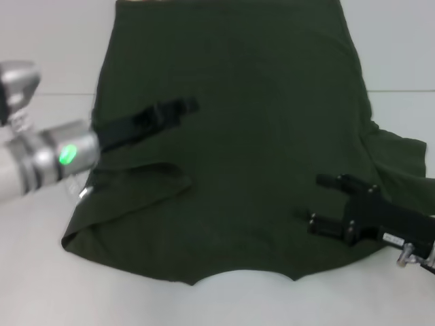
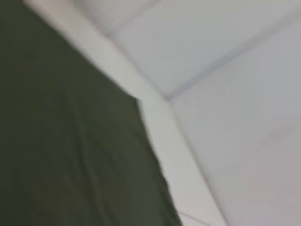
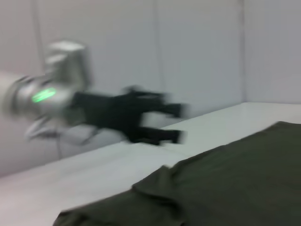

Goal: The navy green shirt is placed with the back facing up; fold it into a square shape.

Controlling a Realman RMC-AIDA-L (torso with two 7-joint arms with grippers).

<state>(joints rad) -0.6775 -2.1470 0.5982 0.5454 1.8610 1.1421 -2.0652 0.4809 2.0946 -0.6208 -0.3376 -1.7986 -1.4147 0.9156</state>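
The shirt [image 1: 238, 136] lies flat on the white table [image 1: 41, 285], its left sleeve folded in, both empty grippers above it, left gripper [image 1: 187, 107] and right gripper [image 1: 319, 200] open, so the right sleeve seems next.

i see the navy green shirt [image 1: 238, 156] covering most of the desk [image 1: 41, 272], leaving bare strips along both sides and the near edge. the left hand [image 1: 187, 106] hangs over the shirt's left part, clear of the cloth in the right wrist view. the right hand [image 1: 314, 200] sits low over the near right part, fingers spread. open fabric lies between them.
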